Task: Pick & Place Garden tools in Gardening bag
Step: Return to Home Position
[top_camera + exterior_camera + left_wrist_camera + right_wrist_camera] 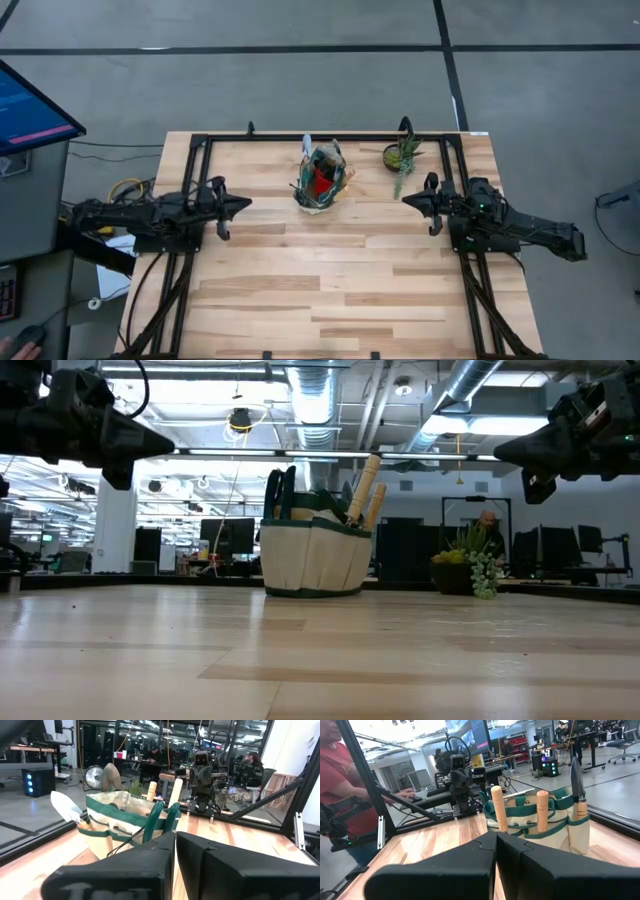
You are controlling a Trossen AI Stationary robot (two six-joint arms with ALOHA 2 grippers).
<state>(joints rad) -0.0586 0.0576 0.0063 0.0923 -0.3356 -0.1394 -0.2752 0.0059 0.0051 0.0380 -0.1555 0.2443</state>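
Left claw: fingers together, nothing in them. It hangs above the counter near the left edge, tip pointing inward at the gardening bag, and well apart from it.

Right claw: same on the right side, fingers closed on nothing, off the counter, facing the bag. The potted plant is just behind it toward the back edge, not touching.

The bag stands upright between the two claws at the middle rear of the counter, cream wall with green trim.

- Two wooden handles stick up out of the top, leaning right in the low view.
- Shears, dark green grips, poke up on the other side.
- A red piece shows down inside from above.
- A pale trowel blade stands out of an outer pocket.

No loose tools on the counter. A person in a red shirt is beyond the counter frame in the right wrist view.
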